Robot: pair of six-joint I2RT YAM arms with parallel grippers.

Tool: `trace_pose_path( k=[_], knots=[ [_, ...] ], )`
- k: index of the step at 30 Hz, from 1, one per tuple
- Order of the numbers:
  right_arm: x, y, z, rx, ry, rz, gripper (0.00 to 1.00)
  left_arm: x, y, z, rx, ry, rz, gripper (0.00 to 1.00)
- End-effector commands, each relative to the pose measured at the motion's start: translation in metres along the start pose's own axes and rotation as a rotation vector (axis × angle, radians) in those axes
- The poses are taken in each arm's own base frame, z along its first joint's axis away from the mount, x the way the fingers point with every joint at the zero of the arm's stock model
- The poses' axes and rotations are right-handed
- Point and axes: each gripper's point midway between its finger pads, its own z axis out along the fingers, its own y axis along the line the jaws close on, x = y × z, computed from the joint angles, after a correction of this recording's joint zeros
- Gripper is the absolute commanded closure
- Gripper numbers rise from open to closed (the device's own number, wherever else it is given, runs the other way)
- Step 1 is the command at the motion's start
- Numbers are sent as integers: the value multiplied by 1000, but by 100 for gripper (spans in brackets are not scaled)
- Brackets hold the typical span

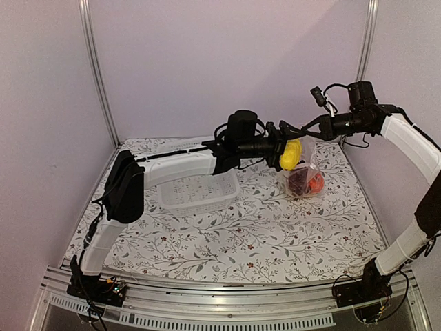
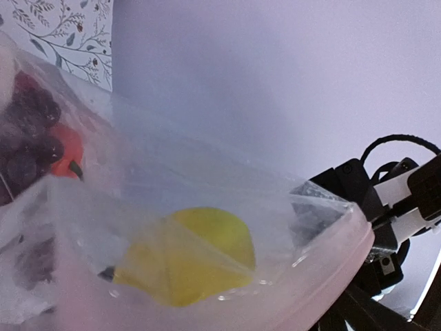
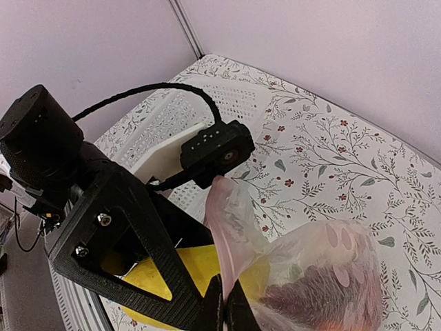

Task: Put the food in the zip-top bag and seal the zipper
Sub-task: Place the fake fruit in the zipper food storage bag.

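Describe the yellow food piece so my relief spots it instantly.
On the floral table, right of the white slotted basket, a clear zip-top bag is held up. At its mouth, by the left end effector, is the yellow food piece. It is the only bright yellow item; the pieces inside are dark red and orange.
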Motion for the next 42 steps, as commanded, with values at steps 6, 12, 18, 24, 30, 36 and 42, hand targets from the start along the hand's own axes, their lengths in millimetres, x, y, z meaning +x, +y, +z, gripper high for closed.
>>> trace_pose_path(
  k=[6,12,18,24,30,36,42],
  knots=[
    [-15,13,-4,-41,-37,-12,100,-9,-17,-18,-37,-86,81,0],
    [-17,11,-2,-40,-36,2,100,-22,-30,-12,-13,-152,114,0],
    [-19,5,0,-25,-34,34,100,-43,-23,-10,-48,-276,159,0],
    [-27,-1,0,-29,-45,84,100,-64,-45,-16,-4,-460,203,0],
    [-27,-14,-2,-45,-54,140,100,-69,-42,-20,-52,-496,267,0],
    [-21,-23,5,-47,-39,163,100,-72,-75,-27,-24,-525,467,0],
    [-22,-17,1,-54,-45,129,100,-50,-151,-65,19,-570,840,0]
  ],
)
